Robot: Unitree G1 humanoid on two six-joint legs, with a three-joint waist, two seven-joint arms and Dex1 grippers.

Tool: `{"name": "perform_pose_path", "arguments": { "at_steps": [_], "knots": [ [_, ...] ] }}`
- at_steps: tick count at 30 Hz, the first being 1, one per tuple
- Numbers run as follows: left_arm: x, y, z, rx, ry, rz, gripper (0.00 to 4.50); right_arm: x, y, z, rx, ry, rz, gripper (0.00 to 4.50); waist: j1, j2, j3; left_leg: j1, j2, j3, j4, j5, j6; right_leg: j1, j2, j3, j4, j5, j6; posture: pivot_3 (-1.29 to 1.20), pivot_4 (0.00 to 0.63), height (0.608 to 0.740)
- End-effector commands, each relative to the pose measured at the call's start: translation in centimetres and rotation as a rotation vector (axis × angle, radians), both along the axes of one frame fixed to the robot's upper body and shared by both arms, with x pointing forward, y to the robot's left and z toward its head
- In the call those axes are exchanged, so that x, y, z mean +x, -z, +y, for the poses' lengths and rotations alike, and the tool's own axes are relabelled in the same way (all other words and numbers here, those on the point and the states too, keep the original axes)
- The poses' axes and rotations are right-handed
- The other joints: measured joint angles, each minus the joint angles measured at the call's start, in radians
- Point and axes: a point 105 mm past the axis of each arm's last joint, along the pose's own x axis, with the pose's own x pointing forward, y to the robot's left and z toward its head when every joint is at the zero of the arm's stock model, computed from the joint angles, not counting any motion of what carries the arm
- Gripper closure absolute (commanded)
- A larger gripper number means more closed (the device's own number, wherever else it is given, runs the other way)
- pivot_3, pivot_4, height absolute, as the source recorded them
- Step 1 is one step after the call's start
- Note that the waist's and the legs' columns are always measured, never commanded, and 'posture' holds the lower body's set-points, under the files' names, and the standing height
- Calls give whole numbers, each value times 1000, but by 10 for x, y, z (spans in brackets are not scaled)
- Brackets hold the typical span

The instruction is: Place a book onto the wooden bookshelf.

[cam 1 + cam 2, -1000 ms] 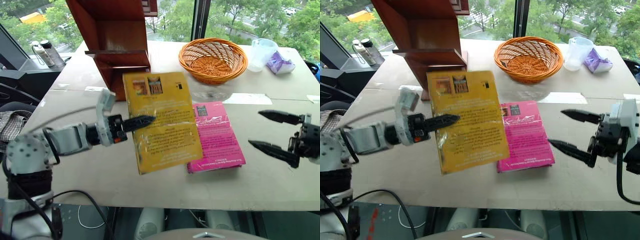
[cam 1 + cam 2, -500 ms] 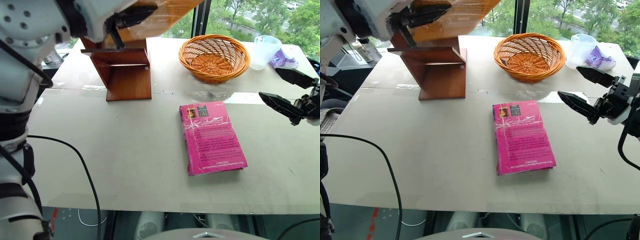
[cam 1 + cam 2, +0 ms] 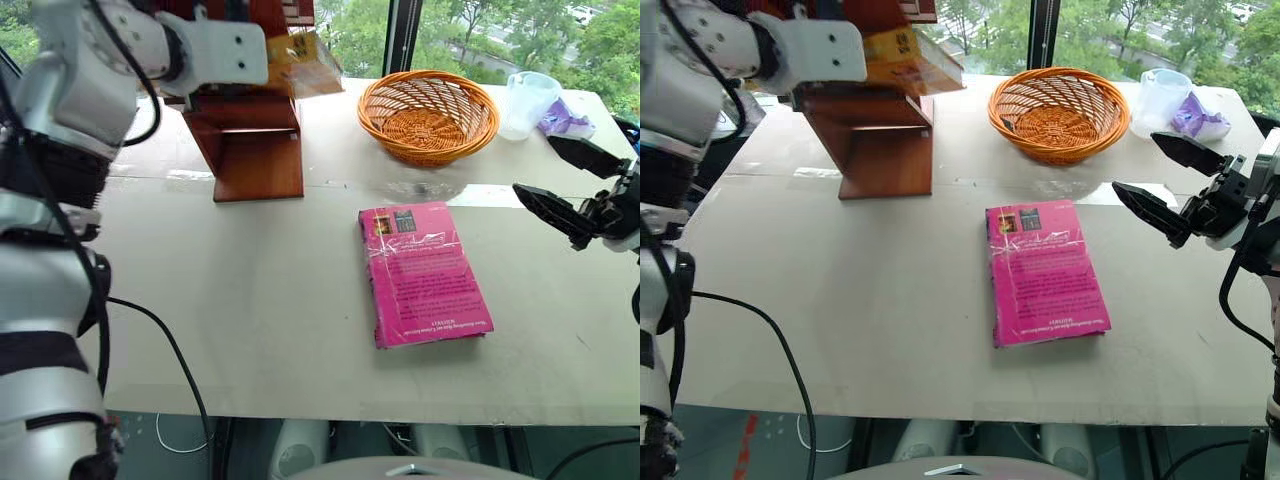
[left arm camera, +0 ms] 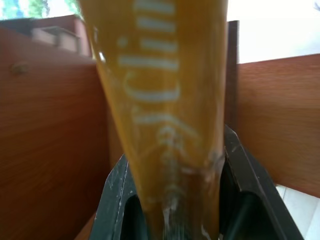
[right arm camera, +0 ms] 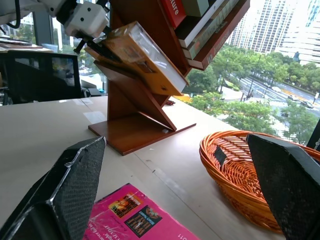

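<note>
From where I stand, the left gripper (image 5: 92,44) is raised up at the wooden bookshelf (image 3: 255,150), its black fingers (image 4: 117,195) clamped tight on the spine end of the book (image 5: 142,57), yellow-orange and glossy. The book sits tilted, resting along one of the slanted shelves, its free end jutting out past the shelf's edge toward the orange wicker basket (image 3: 1058,112). Above it, on a higher shelf, a few other books (image 5: 200,17) lean at the opposite slant. The right gripper (image 3: 1170,180) hovers over the far right of the table (image 3: 250,300), its two fingers spread wide with nothing between them. A bright pink book (image 3: 422,272) lies flat on the table between the shelf and that gripper. Beyond the basket stands a clear plastic cup (image 3: 525,103) beside a purple wrapper (image 3: 560,122).
</note>
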Motion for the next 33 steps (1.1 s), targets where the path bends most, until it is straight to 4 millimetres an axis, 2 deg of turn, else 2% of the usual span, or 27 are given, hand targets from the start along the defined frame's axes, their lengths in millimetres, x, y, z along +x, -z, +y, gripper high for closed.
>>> {"name": "perform_pose_path", "arguments": {
  "at_steps": [1,3,5,6,8,9,11,13,17,19,23,25,28,30,32,33],
  "knots": [
    [11,-5,40,55,-174,-12,3679,-9,-11,0,-6,5,-64,0,-4,0,0,1,0,-1,1,0,0,0,0,1,2,-2,3,0,150,733],
    [13,-8,41,19,-186,1,2624,-10,-11,-1,-10,9,-62,0,-16,1,0,3,1,-1,1,0,0,-1,1,2,4,-2,3,0,150,733],
    [11,-21,29,-26,-136,-22,1769,-10,-10,-1,-19,11,-55,0,-30,0,0,4,1,-1,1,0,0,-2,1,3,8,-2,3,0,150,733],
    [7,-28,26,-37,-117,-29,1182,-10,-10,-2,-22,12,-53,0,-31,0,0,4,3,-1,1,0,0,-3,1,3,9,-2,3,0,150,733],
    [-4,-46,19,-96,-63,-59,315,-11,-11,-4,-27,16,-52,0,-31,0,0,3,4,0,1,0,0,-4,1,4,10,-2,3,0,150,733],
    [-11,-50,18,-150,-50,-33,52,-11,-12,-6,-30,21,-52,0,-29,0,0,1,4,0,1,0,0,-7,1,5,10,-1,1,0,150,733],
    [-29,-58,16,-243,-19,7,52,-12,-14,-9,-31,25,-55,0,-29,0,0,-3,3,1,3,0,0,-10,0,6,11,0,0,0,150,733],
    [-62,-62,7,-411,67,124,52,-12,-16,-12,-29,29,-58,0,-30,0,0,-5,3,2,4,2,-3,-12,0,8,11,-1,1,0,150,733],
    [-130,-56,-27,-696,299,360,52,-12,-22,-13,-11,33,-70,0,-31,1,1,-6,2,2,4,2,-4,-13,-1,9,11,-2,3,0,150,733],
    [-145,-44,-38,-802,338,437,52,-12,-26,-12,-1,29,-78,0,-26,0,1,-6,2,0,7,2,-3,-12,-1,8,13,-2,4,0,150,733],
    [-141,-10,-63,-995,350,514,52,-12,-27,-10,-1,21,-72,0,-13,1,1,4,1,-2,10,-1,2,-2,-1,7,17,-6,8,0,150,733],
    [-135,3,-79,-1101,361,528,52,-12,-24,-12,-19,40,-52,0,-10,0,1,10,1,-3,10,-1,2,4,0,8,18,-8,5,0,150,733],
    [-129,34,-94,-1203,375,510,52,-10,-4,-26,-64,114,30,0,-4,0,-1,16,0,-3,11,-1,2,11,0,11,18,-7,4,0,150,733],
    [-130,56,-95,-1236,358,516,52,-10,14,-40,-97,173,104,0,-6,-1,0,17,0,-2,11,-1,2,11,0,14,19,-5,-1,0,150,733],
    [-128,96,-79,-1273,264,550,52,-15,41,-64,-167,268,218,0,-7,2,-2,15,0,-1,9,-1,1,8,0,15,19,-3,2,0,150,733],
    [-129,108,-73,-1281,234,555,52,-18,49,-71,-191,297,254,0,-7,5,-4,16,0,-1,7,-1,1,8,0,16,18,-3,2,0,150,733]
  ]
}}
